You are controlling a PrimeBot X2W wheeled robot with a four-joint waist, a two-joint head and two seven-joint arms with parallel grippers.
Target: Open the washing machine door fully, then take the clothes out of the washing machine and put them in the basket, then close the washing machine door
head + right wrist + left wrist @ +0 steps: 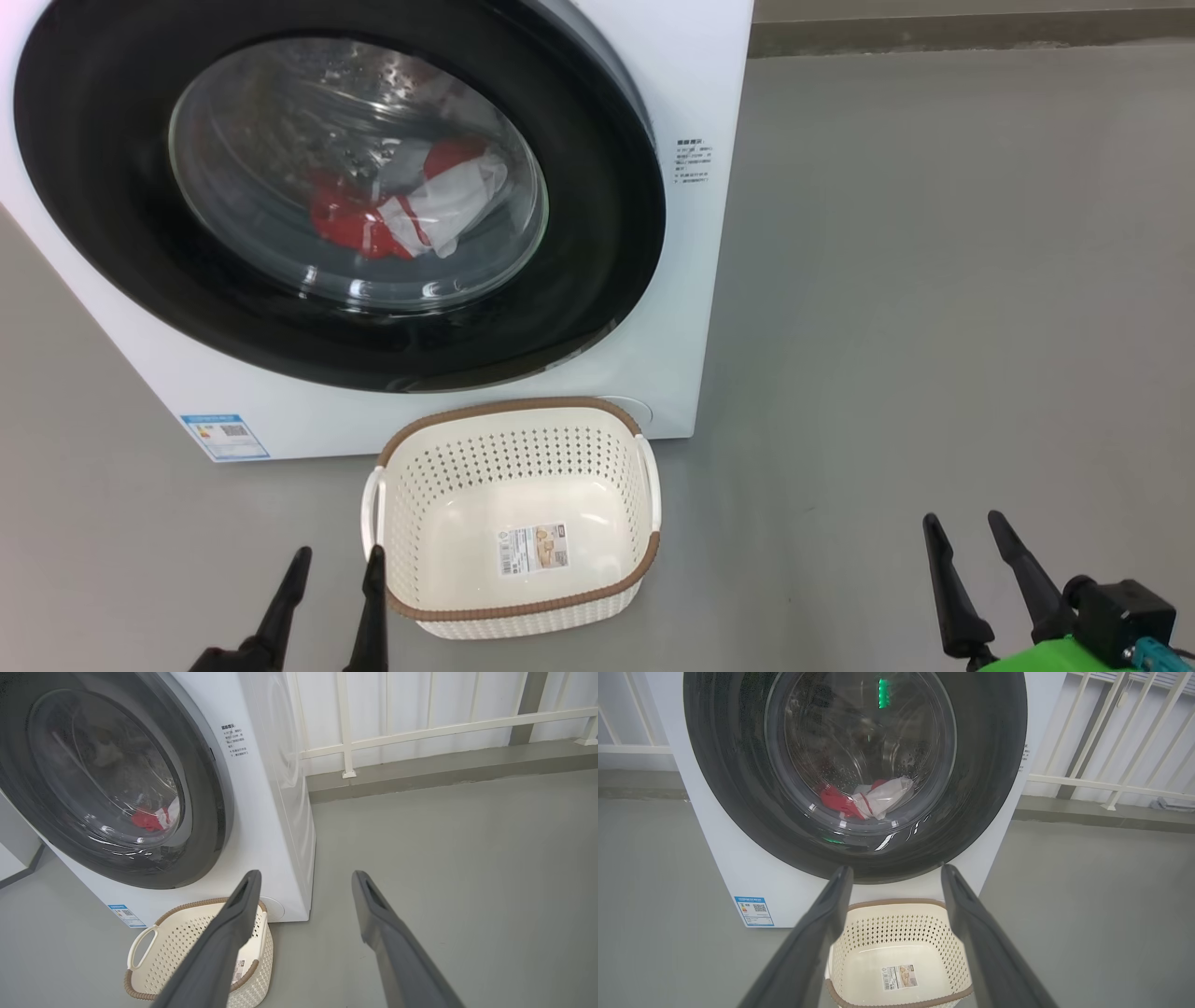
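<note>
Left claw (pixel 338 558): released, fingers spread, nothing held. It hangs low, just beside the left handle of the basket (pixel 509 408).
Right claw (pixel 963 523): also spread and empty, over bare floor (pixel 934 327), well apart from everything.
Basket: on the floor at the foot of the washing machine (pixel 695 308), under the lower arc of the washing machine door (pixel 112 233). Empty but for a label sticker (pixel 534 548).
Door: looks shut and seated flush. I judge the opening not yet begun.
Clothes (pixel 392 219): bunched low in the drum, behind the glass.
Risk, door: the glossy rim gives my thin fingers little to bite. I cannot make out a handle or the hinge side, and a pull at the wrong edge would likely slip off.
Risk, basket: it is light plastic and my left fingers stand close, so a careless rise could knock it askew. The swinging door may brush its rim. Clearance: cannot tell.
Risk, clothes: limp fabric may trail over the sill and drop short of the basket, or come out only in part.
Materials, door: hard black rim, mirror-slick. The window is a bulging clear bowl, busy with reflections.
Materials, machine: smooth white box with a blue sticker (pixel 224 437) at the low corner.
Materials, basket: cream rounded rectangle with perforated walls, brown woven-look rim and white loop handles.
Materials, clothes: soft and crumpled, red with white panels.
Floor: flat, grey, matte.
</note>
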